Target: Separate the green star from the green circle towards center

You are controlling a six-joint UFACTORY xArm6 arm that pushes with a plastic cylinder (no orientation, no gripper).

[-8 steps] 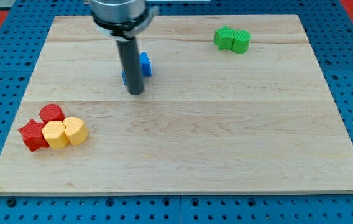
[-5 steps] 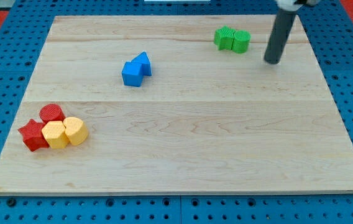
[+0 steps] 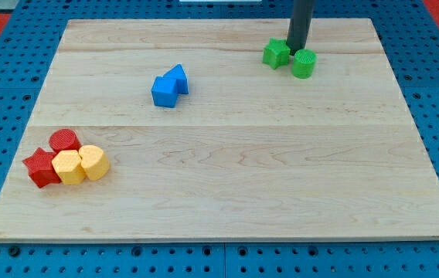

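Note:
The green star (image 3: 276, 53) lies near the view's top right of the wooden board (image 3: 227, 170). The green circle (image 3: 304, 63) sits just to its right and slightly lower, with a small gap between them. My rod comes down from the view's top, and my tip (image 3: 296, 50) rests in that gap at the blocks' upper edge, touching or nearly touching both.
Two blue blocks (image 3: 170, 86) sit together left of centre. At the view's lower left a red star (image 3: 41, 167), a red circle (image 3: 64, 141) and two yellow blocks (image 3: 81, 164) form a cluster. A blue pegboard surrounds the board.
My tip swept from beside the blue blocks to the right of the green pair, then to between them. The green star and circle, touching before, have parted; the circle has shifted down-right.

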